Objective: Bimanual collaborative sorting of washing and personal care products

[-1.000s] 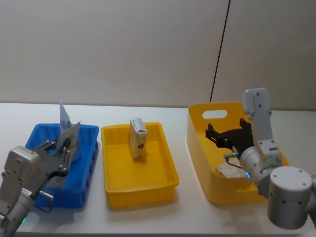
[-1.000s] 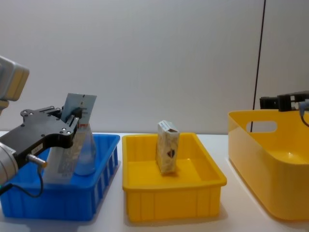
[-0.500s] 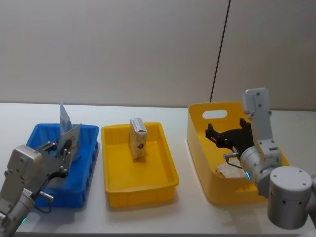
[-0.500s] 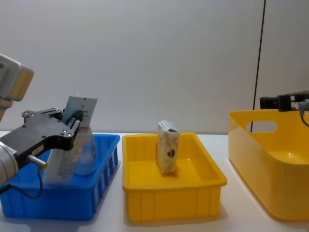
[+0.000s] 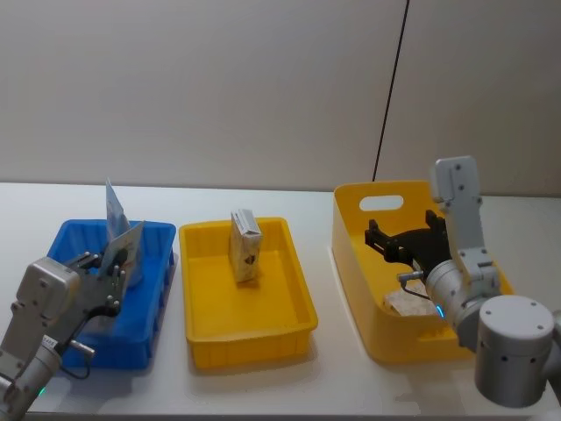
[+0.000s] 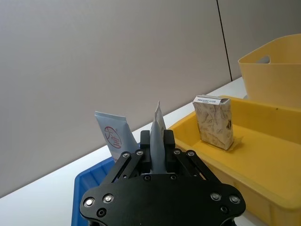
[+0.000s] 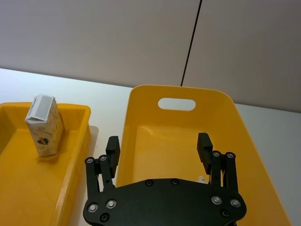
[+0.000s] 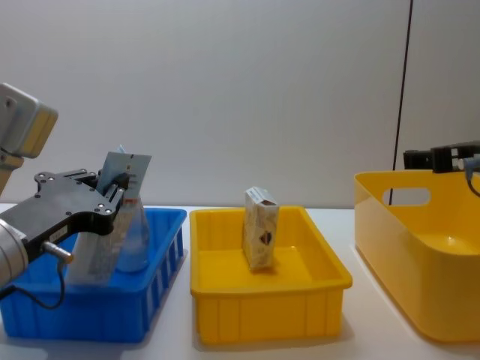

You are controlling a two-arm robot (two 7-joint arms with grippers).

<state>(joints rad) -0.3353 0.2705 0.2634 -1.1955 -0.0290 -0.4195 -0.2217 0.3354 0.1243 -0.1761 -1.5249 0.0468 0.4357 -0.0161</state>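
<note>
Your left hand [image 8: 114, 196] sits over the blue tray [image 5: 145, 326] at near left, clamped on a pouch [image 6: 157, 123]. Your right hand [image 7: 160, 146] hangs over the yellow tub [image 5: 364, 307], fingers apart. Farther back, a carton [image 5: 244, 245] stands upright in the yellow tray [image 5: 263, 338].

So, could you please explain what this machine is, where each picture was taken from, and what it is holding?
It is a two-armed robot at a white table. One camera looks down from its head, one looks across from its chest, and one rides on each wrist. The left end effector is shut on a flat pale pouch over the blue tray, where a second pouch stands. A patterned carton stands upright in the yellow tray. The right end effector hangs open and empty over the large yellow tub, which has another carton lying inside.
</note>
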